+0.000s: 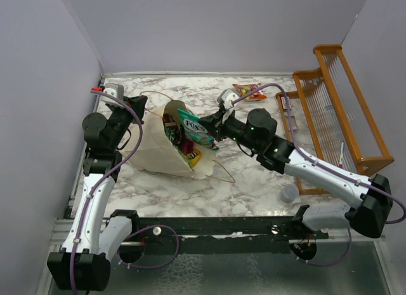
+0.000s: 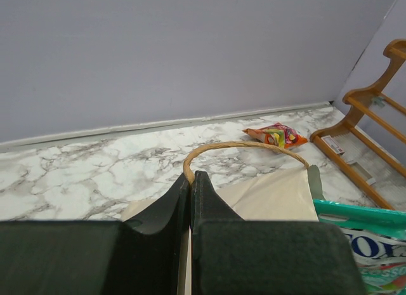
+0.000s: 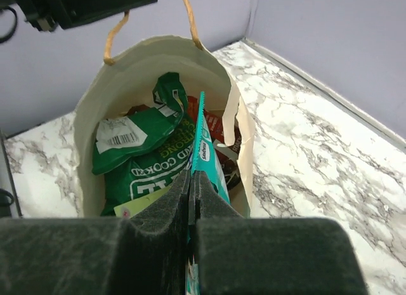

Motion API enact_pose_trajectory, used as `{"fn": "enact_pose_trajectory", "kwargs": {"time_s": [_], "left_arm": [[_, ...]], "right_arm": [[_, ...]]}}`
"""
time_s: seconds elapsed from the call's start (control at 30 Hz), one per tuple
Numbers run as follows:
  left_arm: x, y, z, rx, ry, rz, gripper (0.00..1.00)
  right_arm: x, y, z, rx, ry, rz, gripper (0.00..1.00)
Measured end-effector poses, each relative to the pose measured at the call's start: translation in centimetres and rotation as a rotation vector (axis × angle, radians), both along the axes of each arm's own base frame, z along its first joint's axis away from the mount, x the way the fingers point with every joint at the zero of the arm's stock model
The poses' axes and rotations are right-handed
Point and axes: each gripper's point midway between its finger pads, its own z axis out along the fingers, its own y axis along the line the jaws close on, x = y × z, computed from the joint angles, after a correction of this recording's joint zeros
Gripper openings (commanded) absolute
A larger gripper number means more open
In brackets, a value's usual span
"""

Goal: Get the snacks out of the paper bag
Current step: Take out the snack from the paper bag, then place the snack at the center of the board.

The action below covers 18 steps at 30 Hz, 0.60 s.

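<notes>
Our right gripper (image 3: 191, 176) is clamped shut on the near edge of the teal packet (image 3: 208, 157). We see the packet edge-on, its long axis running straight away from the gripper into the mouth of the paper bag (image 3: 95, 111). A green chip bag (image 3: 149, 168) sits just left of it inside. From above, the bag lies on its side on the bench (image 1: 254, 181) with its mouth facing right. The packet is therefore just left of the right gripper, half out of the opening. The left gripper (image 2: 191, 177) is pinched closed on the tan loop handle (image 2: 244, 144) at the bag's far-left rim. We judge the pull should go back rightward along the packet's axis, and the right arm is nearer. A red-orange candy pack (image 1: 247, 90) lies on the bench, far right, well apart from the bag.
</notes>
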Motion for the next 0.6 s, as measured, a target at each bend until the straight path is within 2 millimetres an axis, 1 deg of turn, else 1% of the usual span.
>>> {"fn": "enact_pose_trajectory", "kwargs": {"time_s": [0.13,0.2,0.3,0.33,0.4,0.43,0.47,0.5,0.53,0.6], "left_arm": [[0.0,0.1,0.0,0.0,0.002,0.008,0.0],[0.0,0.2,0.0,0.0,0.003,0.012,0.0],[0.1,0.3,-0.1,0.001,0.004,0.016,0.0],[0.1,0.3,-0.1,0.002,0.004,0.017,0.0],[0.1,0.3,-0.1,0.002,0.005,0.017,0.0],[0.1,0.3,-0.1,0.002,0.005,0.017,0.0],[0.1,0.3,-0.1,0.002,0.006,0.017,0.0],[0.1,0.3,-0.2,0.002,0.007,0.017,0.0],[0.1,0.3,-0.2,0.002,0.007,0.017,0.0],[0.1,0.3,-0.2,0.002,0.008,0.017,0.0]], "right_arm": [[-1.1,-1.4,2.2,0.034,0.006,-0.008,0.01],[-1.6,-2.2,3.6,0.055,-0.001,-0.015,0.01],[-2.3,-3.8,5.3,0.08,-0.015,-0.04,0.02],[-2.6,-4.7,6.1,0.09,-0.024,-0.059,0.01],[-3.0,-6.1,7.0,0.102,-0.034,-0.09,0.01],[-3.2,-7.2,7.9,0.115,-0.046,-0.121,0.01],[-3.3,-8.0,8.3,0.119,-0.054,-0.144,0.01],[-3.3,-9.4,9.0,0.13,-0.069,-0.192,0.01],[-3.3,-10.0,9.3,0.135,-0.074,-0.208,0.01],[-3.2,-11.6,10.1,0.147,-0.097,-0.272,0.01]]}}
